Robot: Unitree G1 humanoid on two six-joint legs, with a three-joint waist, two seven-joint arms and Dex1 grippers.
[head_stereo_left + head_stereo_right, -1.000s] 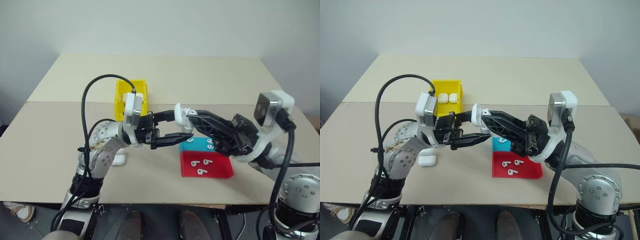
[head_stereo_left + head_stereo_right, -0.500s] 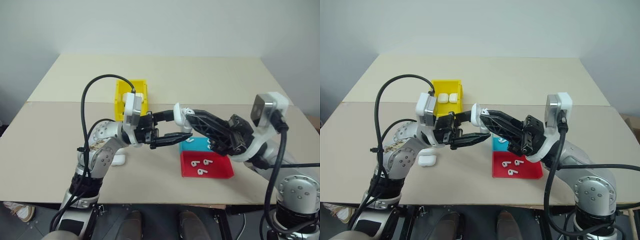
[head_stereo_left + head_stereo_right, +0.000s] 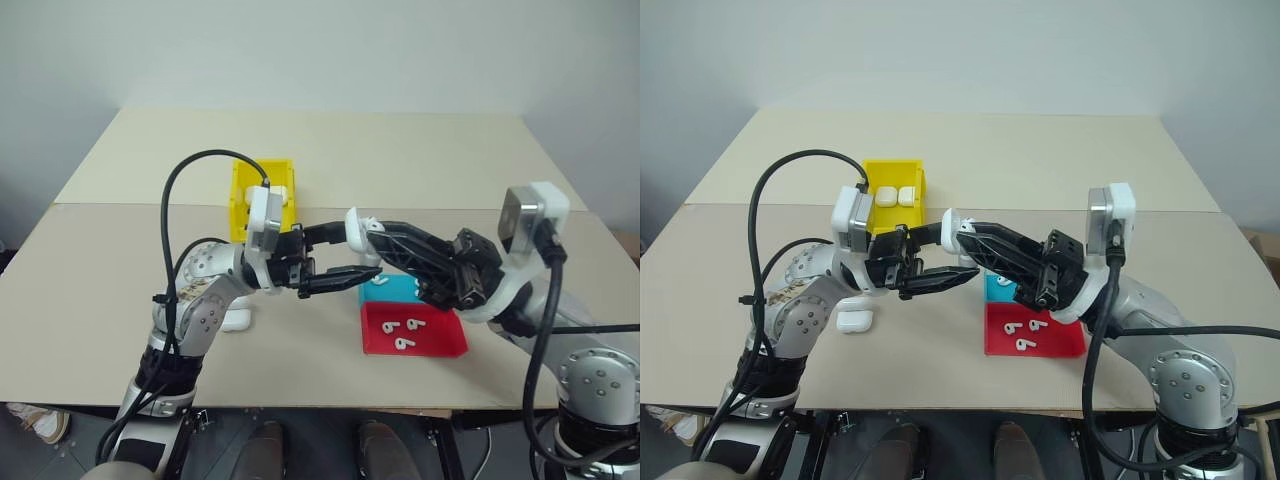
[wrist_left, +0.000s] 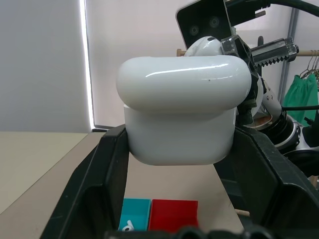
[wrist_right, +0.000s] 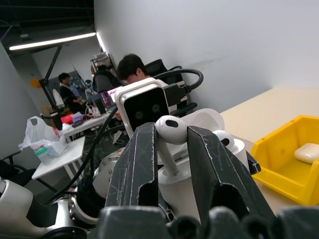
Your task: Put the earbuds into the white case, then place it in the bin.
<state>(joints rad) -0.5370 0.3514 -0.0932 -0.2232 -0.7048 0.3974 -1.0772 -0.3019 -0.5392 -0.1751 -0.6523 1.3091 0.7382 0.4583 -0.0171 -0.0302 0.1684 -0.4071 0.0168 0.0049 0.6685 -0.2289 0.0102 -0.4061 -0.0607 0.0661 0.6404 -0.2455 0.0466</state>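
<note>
My left gripper (image 4: 180, 137) is shut on the white case (image 4: 182, 112), held in the air above the table's middle. The case also shows in the left eye view (image 3: 354, 222). My right gripper (image 5: 172, 132) is shut on one earbud (image 5: 171, 128), stem down, right at the top of the case. That earbud (image 4: 203, 46) sits just above the case's open base. A second earbud (image 5: 225, 140) rests in the case. The yellow bin (image 3: 892, 180) stands behind my left arm with two white cases (image 3: 896, 197) inside.
A red tray (image 3: 440, 342) with three earbuds lies under my right gripper, and a blue tray (image 3: 398, 292) with more earbuds touches its far side. Another white case (image 3: 854, 321) lies on the table by my left elbow.
My right forearm and its wrist camera have swung slightly left. Both grippers and the case stay where they were.
</note>
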